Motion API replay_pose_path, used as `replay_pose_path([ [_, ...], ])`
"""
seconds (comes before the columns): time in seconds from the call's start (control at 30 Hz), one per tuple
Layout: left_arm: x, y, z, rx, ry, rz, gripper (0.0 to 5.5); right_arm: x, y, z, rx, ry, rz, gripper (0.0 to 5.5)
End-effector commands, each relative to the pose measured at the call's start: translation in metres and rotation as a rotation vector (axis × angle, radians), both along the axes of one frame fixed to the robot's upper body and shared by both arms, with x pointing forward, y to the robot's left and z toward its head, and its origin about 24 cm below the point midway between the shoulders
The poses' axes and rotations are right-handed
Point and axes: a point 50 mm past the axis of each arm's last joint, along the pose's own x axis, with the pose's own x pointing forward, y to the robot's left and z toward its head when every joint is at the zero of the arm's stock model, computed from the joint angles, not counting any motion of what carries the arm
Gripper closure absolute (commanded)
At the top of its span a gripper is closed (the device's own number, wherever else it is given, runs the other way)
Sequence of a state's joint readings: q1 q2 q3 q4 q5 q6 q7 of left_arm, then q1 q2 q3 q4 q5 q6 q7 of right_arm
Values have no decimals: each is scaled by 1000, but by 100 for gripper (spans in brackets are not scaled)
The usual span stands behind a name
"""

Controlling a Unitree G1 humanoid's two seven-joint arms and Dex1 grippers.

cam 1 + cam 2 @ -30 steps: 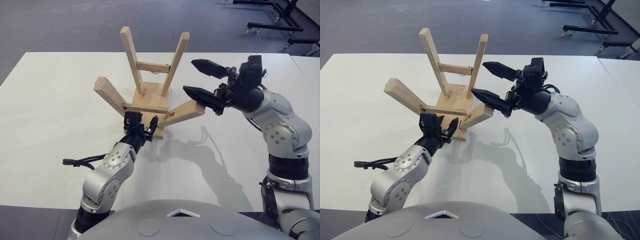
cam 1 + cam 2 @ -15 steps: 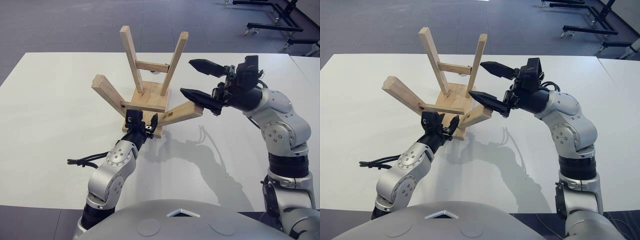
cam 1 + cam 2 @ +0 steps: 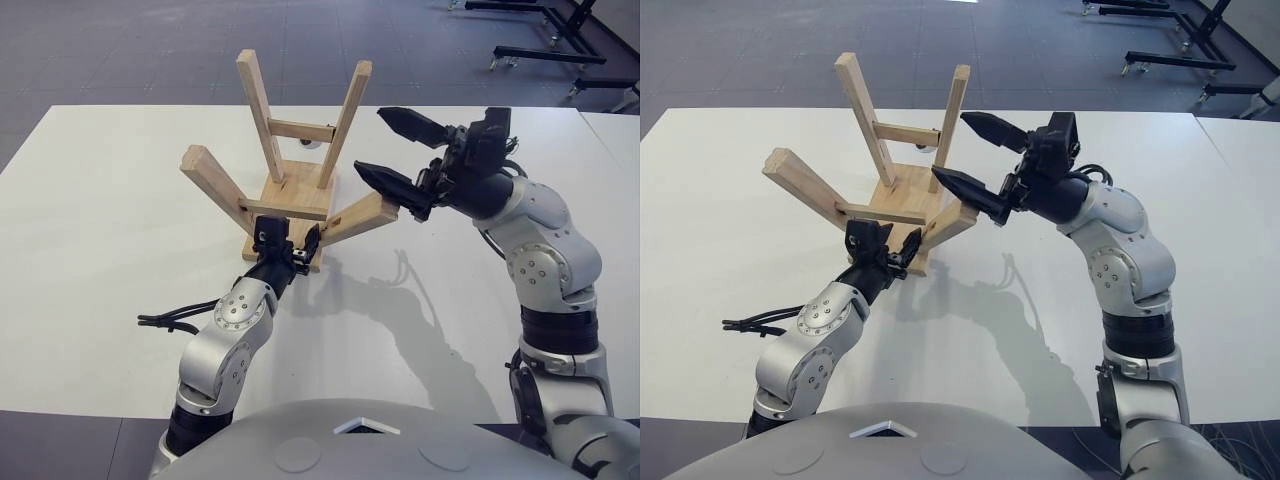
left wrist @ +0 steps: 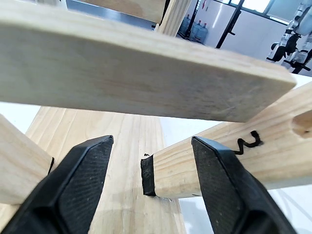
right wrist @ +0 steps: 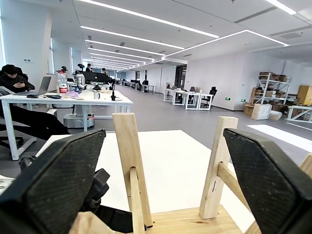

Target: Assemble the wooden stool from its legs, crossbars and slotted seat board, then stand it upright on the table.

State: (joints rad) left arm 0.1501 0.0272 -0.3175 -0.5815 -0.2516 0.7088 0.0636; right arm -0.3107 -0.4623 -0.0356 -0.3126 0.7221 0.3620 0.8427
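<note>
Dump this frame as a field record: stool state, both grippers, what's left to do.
stool: upside down, seat board flat on the table
far legs: near upright, joined by far crossbar
near legs: splayed outward, near crossbar fixed only to the left one
left gripper: open, fingers either side of the base of the near right leg
right gripper: open, raised by that leg's outer end; contact unclear
remaining: near crossbar not yet joined to near right leg; stool not yet stood upright

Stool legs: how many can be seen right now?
4. Two rise steeply from the far side of the seat board, far-left leg and far-right leg; two splay outward nearer the robot, near-left leg and near-right leg.
</note>
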Motion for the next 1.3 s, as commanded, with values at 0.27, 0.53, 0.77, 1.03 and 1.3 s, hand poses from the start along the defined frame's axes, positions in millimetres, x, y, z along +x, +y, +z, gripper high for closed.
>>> replay_pose_path([
  [0.27,3,-5,0,-2,-4,-49,256,11,2,-5,-27,-24,-120,108],
  [0.53,7,-6,0,-7,-10,-53,256,16,3,12,149,-40,-134,108],
  [0.77,12,2,-6,36,-1,-4,256,-4,-13,25,282,26,32,108],
  [1.03,20,9,-8,-174,38,103,256,-10,-12,20,258,48,59,108],
  [1.3,21,3,-11,-540,167,104,256,-11,-10,17,227,46,62,108],
])
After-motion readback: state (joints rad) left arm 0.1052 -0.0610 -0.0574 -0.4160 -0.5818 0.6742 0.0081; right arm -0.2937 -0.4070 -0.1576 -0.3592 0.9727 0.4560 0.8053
